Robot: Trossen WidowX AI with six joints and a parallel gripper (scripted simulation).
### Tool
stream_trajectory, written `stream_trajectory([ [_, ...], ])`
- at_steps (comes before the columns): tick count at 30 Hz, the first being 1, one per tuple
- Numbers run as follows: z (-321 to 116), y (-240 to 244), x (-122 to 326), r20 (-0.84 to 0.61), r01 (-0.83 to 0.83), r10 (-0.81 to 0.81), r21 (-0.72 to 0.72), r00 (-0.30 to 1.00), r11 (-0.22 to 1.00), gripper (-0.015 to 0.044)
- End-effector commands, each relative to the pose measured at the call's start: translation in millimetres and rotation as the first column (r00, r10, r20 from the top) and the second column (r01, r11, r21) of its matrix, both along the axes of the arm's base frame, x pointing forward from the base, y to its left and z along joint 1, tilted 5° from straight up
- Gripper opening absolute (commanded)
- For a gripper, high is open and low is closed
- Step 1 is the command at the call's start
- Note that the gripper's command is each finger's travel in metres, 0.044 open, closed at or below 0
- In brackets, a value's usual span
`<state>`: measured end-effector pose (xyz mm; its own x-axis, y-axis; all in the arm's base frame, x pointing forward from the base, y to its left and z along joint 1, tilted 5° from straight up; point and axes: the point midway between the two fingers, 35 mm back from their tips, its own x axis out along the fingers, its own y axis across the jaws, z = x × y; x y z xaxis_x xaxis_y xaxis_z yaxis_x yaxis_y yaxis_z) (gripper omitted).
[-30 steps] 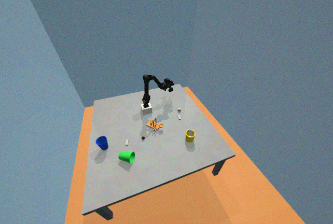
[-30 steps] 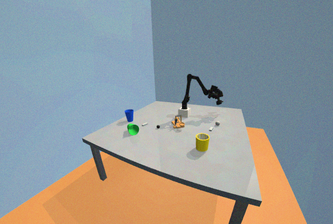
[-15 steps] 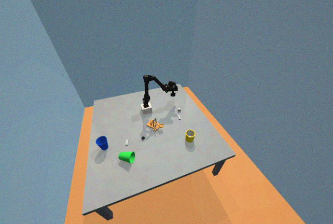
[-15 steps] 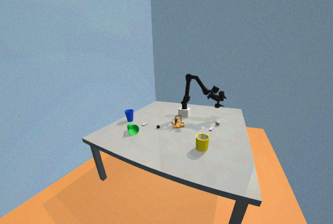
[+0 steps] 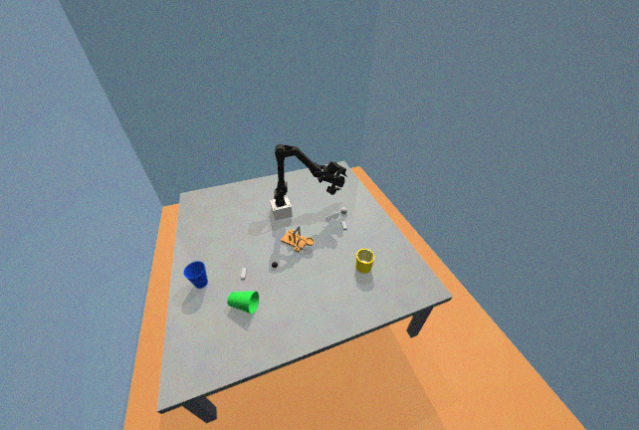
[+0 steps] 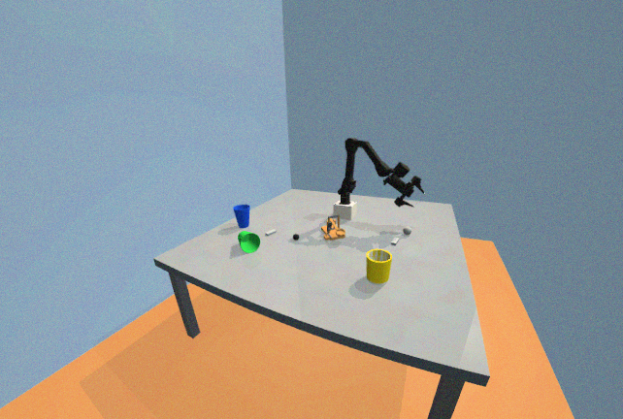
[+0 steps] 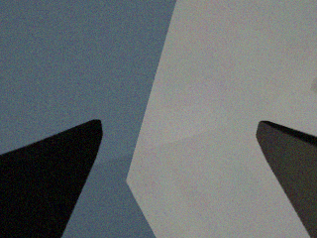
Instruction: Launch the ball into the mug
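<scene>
And here's the orange catapult point(image 5: 292, 241) point(image 6: 332, 234), sitting on the grey surface point(image 5: 310, 312) point(image 6: 311, 273) in front of the arm's white base point(image 5: 282, 213) point(image 6: 344, 210)! A black ball point(image 5: 274, 264) point(image 6: 295, 237) lies near it, a pale ball point(image 5: 343, 211) point(image 6: 407, 230) further off beside a small white block point(image 5: 343, 226) point(image 6: 395, 241). The claw point(image 5: 339, 185) point(image 6: 417, 199) point(image 7: 179, 127) hangs above the surface, spread wide, nothing in its grip! Further out, the yellow mug point(image 5: 364, 265) point(image 6: 377, 269) stands upright, the green cup point(image 5: 240, 301) point(image 6: 247, 241) lies tipped over, and the blue cup point(image 5: 196, 275) point(image 6: 242, 216) stands near it.
</scene>
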<state>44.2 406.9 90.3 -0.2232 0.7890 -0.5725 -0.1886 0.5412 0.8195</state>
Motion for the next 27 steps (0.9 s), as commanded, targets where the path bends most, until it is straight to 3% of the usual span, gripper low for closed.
stream_trajectory([
  [1,-3.6,-8.3,30.9,-0.046,0.130,-0.133,-0.065,0.990,0.989,0.0440],
  [14,-17.9,-51.5,111.4,-0.141,0.462,-0.509,-0.270,0.849,0.845,0.0440],
  [27,-28.8,-113.5,178.1,-0.163,0.688,-0.816,-0.461,0.555,0.560,0.0440],
])
